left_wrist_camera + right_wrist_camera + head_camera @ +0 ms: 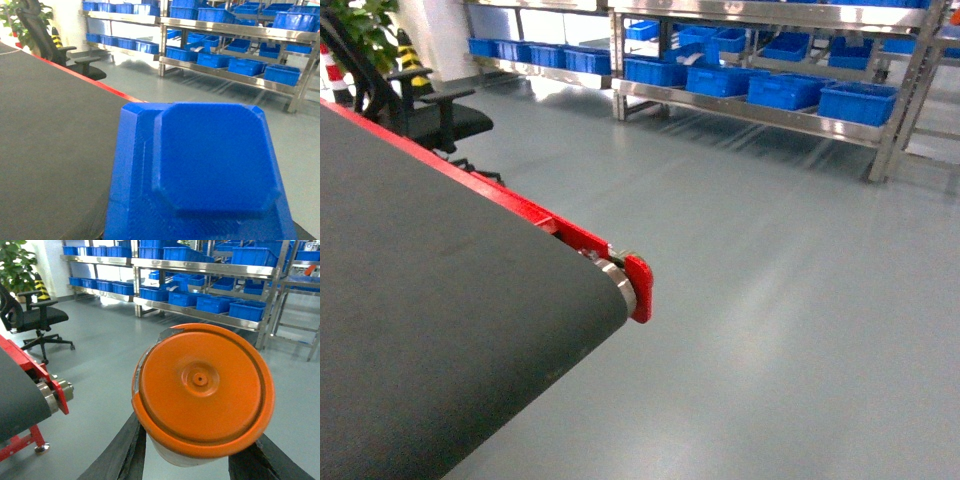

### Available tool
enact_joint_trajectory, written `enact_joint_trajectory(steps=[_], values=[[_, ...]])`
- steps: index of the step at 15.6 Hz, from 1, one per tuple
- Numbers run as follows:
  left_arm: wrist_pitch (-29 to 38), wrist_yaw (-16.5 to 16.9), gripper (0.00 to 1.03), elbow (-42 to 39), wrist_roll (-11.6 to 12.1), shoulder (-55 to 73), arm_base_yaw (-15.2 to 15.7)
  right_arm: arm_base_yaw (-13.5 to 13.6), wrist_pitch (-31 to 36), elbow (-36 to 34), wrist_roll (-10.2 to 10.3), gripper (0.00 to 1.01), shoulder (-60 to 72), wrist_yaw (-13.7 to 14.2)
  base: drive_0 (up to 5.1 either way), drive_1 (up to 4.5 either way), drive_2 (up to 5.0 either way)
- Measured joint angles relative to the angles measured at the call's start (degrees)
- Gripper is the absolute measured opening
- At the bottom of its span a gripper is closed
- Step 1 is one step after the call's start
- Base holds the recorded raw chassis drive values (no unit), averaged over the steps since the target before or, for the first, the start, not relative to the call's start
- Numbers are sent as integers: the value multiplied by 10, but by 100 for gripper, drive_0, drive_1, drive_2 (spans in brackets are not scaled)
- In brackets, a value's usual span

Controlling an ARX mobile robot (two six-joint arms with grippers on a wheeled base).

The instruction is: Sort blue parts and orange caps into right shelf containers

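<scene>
Crates (858, 102) on the steel shelf (750, 112) lie well off at my one o'clock across bare floor, my right gripper (192, 460) clamped on an orange cap (202, 390), the left wrist's blue part (200, 175) filling its view, grip unseen.

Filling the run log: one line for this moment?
left: holds blue part | right: holds orange cap | crates: far, on shelves | conveyor: beside robot
</scene>
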Motion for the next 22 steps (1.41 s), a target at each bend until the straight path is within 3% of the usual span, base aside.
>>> enact_joint_trajectory(steps=[22], values=[[0,0,42,0,0,0,0,0,0,0,0,40,0,0,-163,-163,-163]])
